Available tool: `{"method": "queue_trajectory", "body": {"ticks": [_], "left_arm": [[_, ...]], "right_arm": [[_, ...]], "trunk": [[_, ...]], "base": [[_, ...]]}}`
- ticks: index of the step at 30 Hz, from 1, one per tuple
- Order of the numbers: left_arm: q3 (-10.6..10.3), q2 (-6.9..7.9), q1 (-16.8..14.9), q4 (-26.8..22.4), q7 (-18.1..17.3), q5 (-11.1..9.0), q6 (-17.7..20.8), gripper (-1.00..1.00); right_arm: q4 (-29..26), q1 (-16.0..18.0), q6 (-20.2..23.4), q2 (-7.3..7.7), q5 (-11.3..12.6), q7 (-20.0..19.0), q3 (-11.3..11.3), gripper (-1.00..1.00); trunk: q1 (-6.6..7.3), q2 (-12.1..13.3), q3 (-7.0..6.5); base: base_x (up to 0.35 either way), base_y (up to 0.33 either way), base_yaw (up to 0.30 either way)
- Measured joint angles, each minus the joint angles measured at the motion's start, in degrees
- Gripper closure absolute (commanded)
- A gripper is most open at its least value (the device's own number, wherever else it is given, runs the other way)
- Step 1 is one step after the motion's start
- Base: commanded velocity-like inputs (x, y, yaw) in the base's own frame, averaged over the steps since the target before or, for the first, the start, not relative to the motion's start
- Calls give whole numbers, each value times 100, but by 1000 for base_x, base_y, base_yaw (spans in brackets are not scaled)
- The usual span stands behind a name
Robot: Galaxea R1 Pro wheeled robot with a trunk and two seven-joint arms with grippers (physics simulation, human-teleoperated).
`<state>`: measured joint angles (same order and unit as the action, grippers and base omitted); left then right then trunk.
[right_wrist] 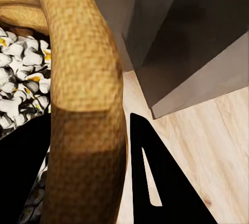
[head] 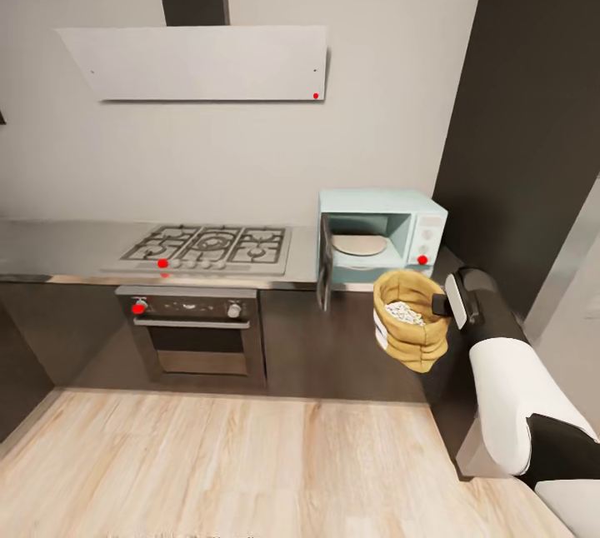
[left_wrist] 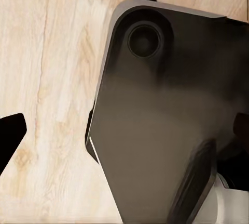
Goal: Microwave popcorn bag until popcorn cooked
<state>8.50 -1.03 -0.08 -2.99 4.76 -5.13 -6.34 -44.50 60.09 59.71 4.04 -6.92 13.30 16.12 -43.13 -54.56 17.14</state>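
Note:
My right gripper (head: 442, 303) is shut on the rolled rim of the tan burlap popcorn bag (head: 410, 334), which hangs upright in the air in front of the dark cabinets, below and just in front of the microwave (head: 421, 226). Whitish popcorn (head: 405, 311) is heaped inside the bag. In the right wrist view the two black fingers (right_wrist: 155, 182) pinch the bag's rim (right_wrist: 83, 78), with popcorn (right_wrist: 21, 73) beside it. The mint-blue microwave stands on the grey countertop (head: 50, 251) with its door (head: 324, 271) swung open and a round plate (head: 358, 244) inside. My left gripper (left_wrist: 127, 128) is open over the floor.
A gas hob (head: 208, 246) sits in the countertop left of the microwave, with an oven (head: 196, 330) below and a flat grey hood (head: 196, 63) above. A tall dark cabinet (head: 533, 105) rises on the right. The robot's dark base (left_wrist: 155, 120) stands on the wood floor (head: 208, 463).

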Motion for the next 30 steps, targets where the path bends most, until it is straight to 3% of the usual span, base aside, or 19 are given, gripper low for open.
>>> {"method": "queue_trajectory", "body": {"ticks": [8, 18, 23, 30], "left_arm": [[-1, 6, 0, -5, 0, -2, 2, -100], [-2, 4, 0, -1, -2, 5, 4, -100], [7, 0, 0, -4, -6, 12, -1, -100], [12, -1, 0, -3, -3, 12, -3, -100]], "right_arm": [[-1, -3, 0, -7, 8, -6, -2, 100], [-6, -4, 3, -4, 12, -315, -1, 100], [-38, -3, 4, -173, 9, -687, 13, 100], [-25, -4, 6, -164, -85, -658, 1, 100]], "trunk": [[0, 0, 0], [0, 1, -1], [0, 1, -1], [0, 1, -1]], "base": [[0, -151, 229], [0, -2, 9], [0, 0, 0], [0, 0, 0]]}}
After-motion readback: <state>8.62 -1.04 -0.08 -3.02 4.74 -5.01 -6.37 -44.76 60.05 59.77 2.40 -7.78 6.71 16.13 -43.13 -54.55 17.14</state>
